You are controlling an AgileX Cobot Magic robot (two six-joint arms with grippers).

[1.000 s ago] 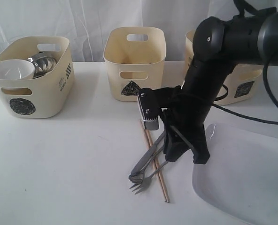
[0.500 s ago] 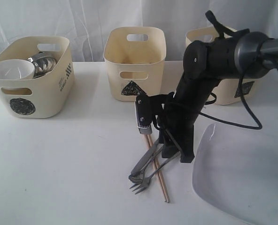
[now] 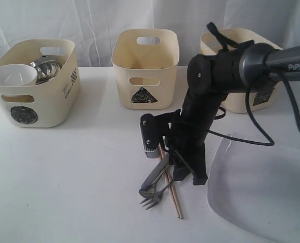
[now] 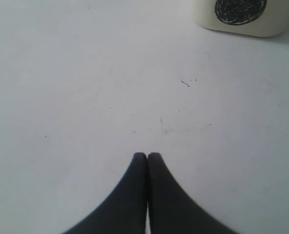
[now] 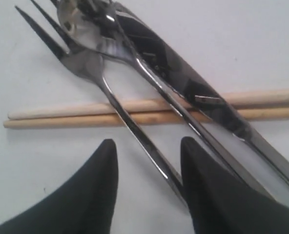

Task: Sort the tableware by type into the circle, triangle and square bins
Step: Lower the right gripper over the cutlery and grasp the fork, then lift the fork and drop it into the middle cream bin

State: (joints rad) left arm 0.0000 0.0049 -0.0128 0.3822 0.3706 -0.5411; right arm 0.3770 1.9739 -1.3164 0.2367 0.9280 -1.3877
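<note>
Cutlery [image 3: 157,185] lies heaped across the chopsticks [image 3: 175,202] at six o'clock from the triangle bin [image 3: 146,61], so the right claw [image 5: 148,146], spread apart astride a fork [image 5: 93,73] handle, should settle low to the tabletop [image 3: 79,177] before closing squarely.

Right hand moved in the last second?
Yes. In the exterior view the right hand has slid left and lower, toward the forks, which lie where they were.

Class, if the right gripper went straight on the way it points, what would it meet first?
Likely the fork handle, lying inside the open right gripper, across the chopsticks; depth is unclear.
</note>
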